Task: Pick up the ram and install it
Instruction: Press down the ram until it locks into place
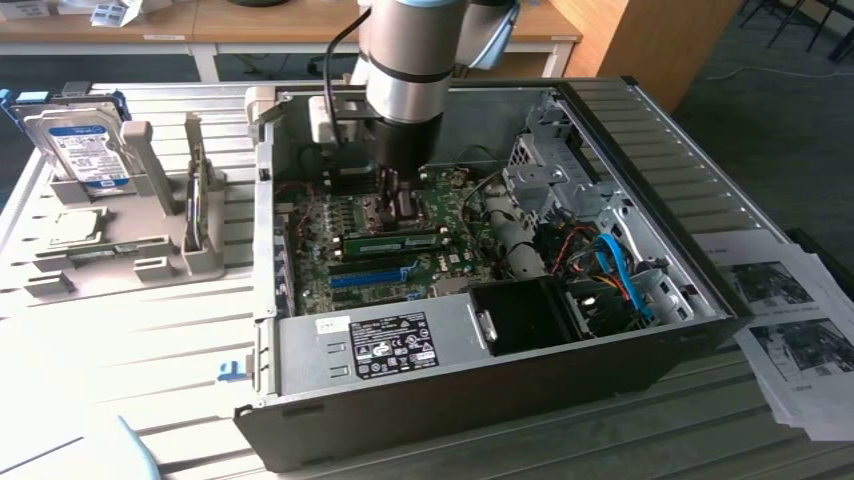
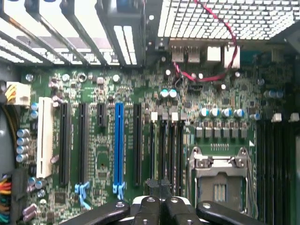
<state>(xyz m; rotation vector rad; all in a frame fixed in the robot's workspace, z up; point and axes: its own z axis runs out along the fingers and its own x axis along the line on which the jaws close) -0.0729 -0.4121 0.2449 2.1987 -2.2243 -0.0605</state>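
Our gripper (image 2: 161, 202), jaws closed inside the open computer case (image 1: 641, 150) over the motherboard (image 1: 400, 230), should in our judgement stay square to the memory slots and press evenly, with one green ram (image 1: 394, 243) lying seated just below it in the exterior view.

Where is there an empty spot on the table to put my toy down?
Bare slatted table lies in front of the grey holder rack, beside the computer case. The case's inside is crowded, and printed papers cover the exterior view's right.
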